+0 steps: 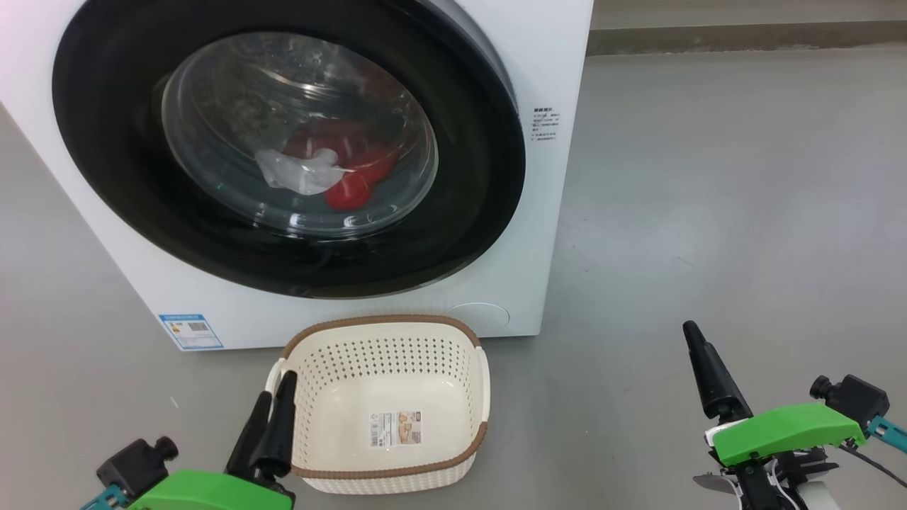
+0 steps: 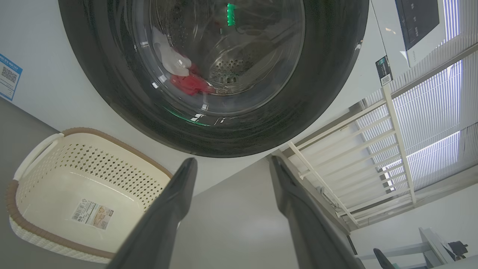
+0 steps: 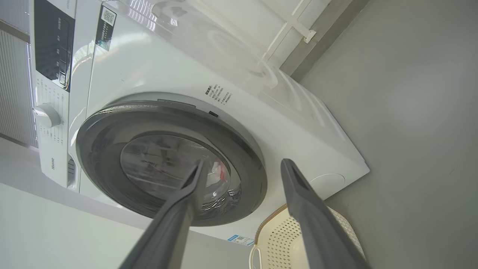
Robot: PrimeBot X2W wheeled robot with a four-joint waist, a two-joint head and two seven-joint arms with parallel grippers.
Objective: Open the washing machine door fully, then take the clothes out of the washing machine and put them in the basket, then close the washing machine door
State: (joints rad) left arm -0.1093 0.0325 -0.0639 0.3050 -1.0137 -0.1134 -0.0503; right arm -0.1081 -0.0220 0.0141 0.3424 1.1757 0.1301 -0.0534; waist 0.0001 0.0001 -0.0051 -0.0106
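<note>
With your left hand [image 2: 232, 160] and right hand [image 3: 243, 162] both spread and empty, hook the washing machine door [image 1: 106, 142], seemingly shut over the clothes [image 1: 351, 190], by its stiff, glossy, probably slippery rim's right edge, not the glass.

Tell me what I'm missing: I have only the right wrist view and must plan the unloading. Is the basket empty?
Observer: Yes; the basket holds only a paper label on its bottom.
Operator: I make out red through the washing machine door. Anything else inside?
Observer: A white cloth piece lies against the red cloth pieces.
Operator: And the left gripper?
Observer: The left gripper is open, near the basket's left side.
</note>
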